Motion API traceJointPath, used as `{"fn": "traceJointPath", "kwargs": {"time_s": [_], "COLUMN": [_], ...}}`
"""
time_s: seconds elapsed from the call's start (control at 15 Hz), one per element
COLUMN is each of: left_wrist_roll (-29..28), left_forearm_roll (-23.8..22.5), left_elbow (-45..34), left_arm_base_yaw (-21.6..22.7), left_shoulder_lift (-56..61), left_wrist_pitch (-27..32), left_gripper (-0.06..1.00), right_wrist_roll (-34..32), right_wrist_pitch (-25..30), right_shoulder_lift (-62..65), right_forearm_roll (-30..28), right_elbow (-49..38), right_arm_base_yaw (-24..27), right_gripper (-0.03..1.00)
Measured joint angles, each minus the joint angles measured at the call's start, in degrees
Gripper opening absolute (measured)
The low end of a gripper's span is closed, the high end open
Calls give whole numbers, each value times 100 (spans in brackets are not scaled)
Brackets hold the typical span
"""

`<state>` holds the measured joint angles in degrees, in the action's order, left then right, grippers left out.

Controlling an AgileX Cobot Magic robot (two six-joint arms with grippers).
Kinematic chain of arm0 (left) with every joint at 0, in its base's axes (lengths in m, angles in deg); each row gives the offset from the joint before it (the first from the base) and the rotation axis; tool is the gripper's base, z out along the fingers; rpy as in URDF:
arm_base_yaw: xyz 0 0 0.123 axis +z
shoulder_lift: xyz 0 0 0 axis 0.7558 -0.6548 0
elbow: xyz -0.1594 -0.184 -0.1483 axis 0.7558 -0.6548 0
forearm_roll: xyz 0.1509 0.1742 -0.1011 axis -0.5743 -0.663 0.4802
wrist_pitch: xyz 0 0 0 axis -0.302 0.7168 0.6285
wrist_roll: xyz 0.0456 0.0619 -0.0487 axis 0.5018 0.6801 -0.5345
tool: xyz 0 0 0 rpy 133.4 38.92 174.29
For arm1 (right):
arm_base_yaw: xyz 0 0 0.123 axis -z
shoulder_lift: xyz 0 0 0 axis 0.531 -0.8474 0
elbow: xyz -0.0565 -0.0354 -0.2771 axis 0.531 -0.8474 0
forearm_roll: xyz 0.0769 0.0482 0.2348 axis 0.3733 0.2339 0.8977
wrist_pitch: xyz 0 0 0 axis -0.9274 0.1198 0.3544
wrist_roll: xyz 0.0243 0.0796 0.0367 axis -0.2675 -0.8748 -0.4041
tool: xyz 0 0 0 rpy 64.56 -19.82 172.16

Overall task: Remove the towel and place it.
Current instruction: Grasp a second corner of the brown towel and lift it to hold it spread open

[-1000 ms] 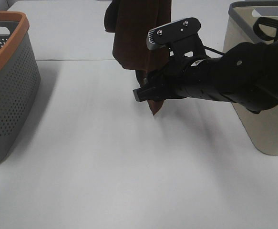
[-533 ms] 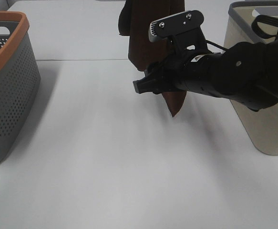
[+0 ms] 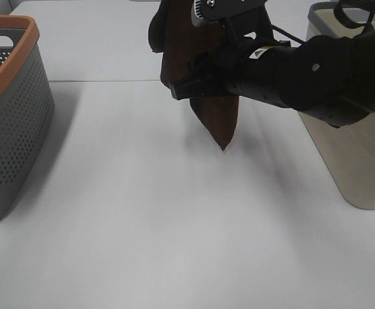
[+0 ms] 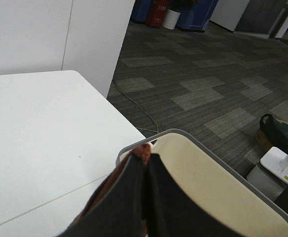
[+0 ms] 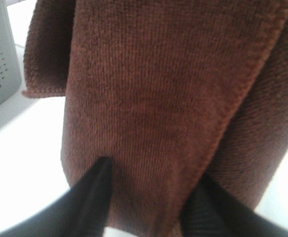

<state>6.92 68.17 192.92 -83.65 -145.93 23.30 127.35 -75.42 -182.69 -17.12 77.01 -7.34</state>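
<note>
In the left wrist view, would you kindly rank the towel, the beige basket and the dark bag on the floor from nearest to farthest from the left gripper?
1. Towel: pinched between the left gripper's closed fingers.
2. Beige basket: just beyond the fingertips.
3. Dark bag: down on the carpet, well past the basket.

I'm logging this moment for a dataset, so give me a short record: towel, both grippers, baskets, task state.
towel: dark reddish-brown, hanging over the table, one corner pointing down
left gripper: shut on the towel's edge
right gripper: partly open, closing on the hanging cloth
baskets: grey perforated basket with orange rim at left; beige basket at right
towel placed: not yet
</note>
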Motion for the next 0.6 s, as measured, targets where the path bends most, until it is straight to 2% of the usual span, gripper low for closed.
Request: {"fn": "traceJointPath", "kwargs": {"time_s": [0.2,0.27,0.4,0.6], "left_wrist_roll": [0,0,0,-178], "left_forearm_roll": [-29,-115,-516,-1793], "left_elbow": [0,0,0,0], "left_arm_base_yaw": [0,0,0,69], "left_shoulder_lift": [0,0,0,0], "left_wrist_pitch": [-11,-23,-23,172], "left_gripper": [0,0,0,0], "right_wrist_roll": [0,0,0,344], "right_wrist_pitch": [395,481,579,1008], "right_shoulder_lift": [-63,-74,-74,74], "right_forearm_roll": [-63,-63,-23,97], "right_elbow": [40,40,40,40], "right_arm_base_yaw": [0,0,0,0], "right_gripper": [7,0,0,0]}}
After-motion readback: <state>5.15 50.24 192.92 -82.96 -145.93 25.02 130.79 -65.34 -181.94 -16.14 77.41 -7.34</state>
